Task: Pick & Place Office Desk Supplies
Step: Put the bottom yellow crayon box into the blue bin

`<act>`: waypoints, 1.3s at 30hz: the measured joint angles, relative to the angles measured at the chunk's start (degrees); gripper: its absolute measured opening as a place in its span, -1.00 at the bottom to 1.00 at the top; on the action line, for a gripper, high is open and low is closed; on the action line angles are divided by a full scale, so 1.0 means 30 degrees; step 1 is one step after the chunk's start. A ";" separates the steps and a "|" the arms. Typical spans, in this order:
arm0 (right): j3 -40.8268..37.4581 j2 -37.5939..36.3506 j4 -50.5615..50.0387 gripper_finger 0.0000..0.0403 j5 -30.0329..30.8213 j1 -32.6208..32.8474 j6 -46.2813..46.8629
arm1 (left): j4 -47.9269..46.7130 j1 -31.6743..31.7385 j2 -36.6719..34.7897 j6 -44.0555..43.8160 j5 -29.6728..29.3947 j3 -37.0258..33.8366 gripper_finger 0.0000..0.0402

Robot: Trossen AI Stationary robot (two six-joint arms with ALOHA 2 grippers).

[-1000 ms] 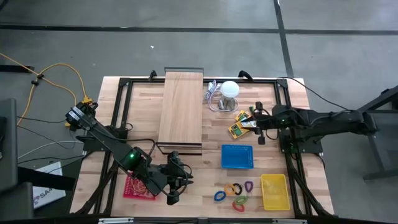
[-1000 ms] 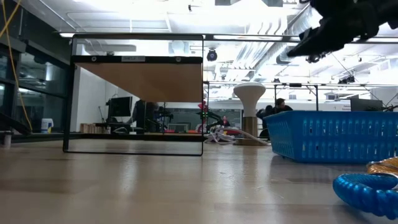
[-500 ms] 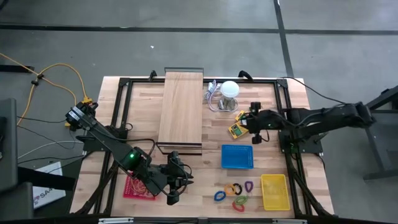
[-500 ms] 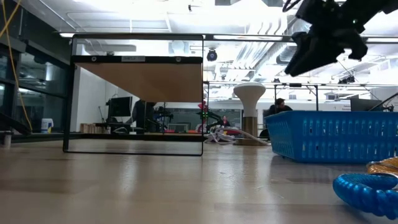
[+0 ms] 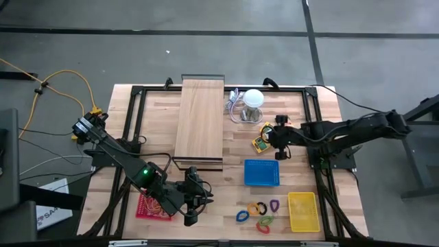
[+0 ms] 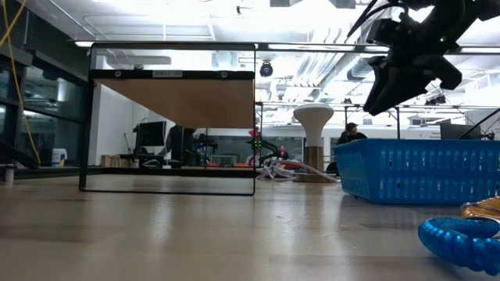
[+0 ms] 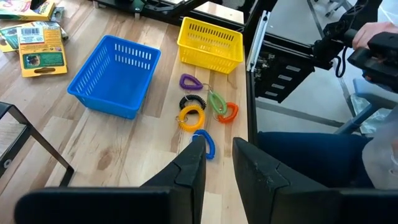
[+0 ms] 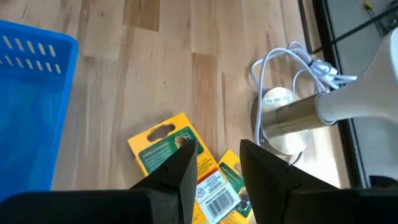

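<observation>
At the worktop's near-left, the left pincer waits, slightly parted and empty. Rightward, the right pincer hangs open over the yellow packs; it should descend squarely, straddling one pack's edges before closing.

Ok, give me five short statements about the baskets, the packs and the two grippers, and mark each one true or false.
1. The blue basket is empty. True.
2. The right gripper is shut on a yellow pack. False: its jaws are open above the yellow packs, holding nothing.
3. The coloured clips lie in the yellow basket. False: they lie on the table beside it, and the basket is empty.
4. The left gripper is open at the near edge of the table, left of the clips. True.
5. The white round lamp stands inside the blue basket. False: it stands on the table beyond the packs.
</observation>
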 joint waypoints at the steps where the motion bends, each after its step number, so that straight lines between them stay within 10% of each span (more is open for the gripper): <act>1: 0.0000 0.0086 -0.0027 -0.45 -0.0002 0.0000 0.0217 | 0.0007 0.0000 0.0000 0.0000 0.0000 0.0000 -0.62; 11: 0.0000 0.0153 -0.0027 -0.45 -0.0306 -0.0163 0.4604 | 0.0010 -0.0004 0.0000 0.0000 0.0004 0.0000 -0.62; 26: 0.0000 0.0132 -0.0844 -0.45 -0.9559 -0.6741 1.0679 | 0.0010 -0.0006 0.0000 0.0000 0.0006 0.0000 -0.62; 39: -0.0010 -0.0415 -0.2907 -0.45 -1.2887 -1.1949 1.0060 | 0.0156 -0.0005 0.0000 0.0000 0.0007 0.0000 -0.62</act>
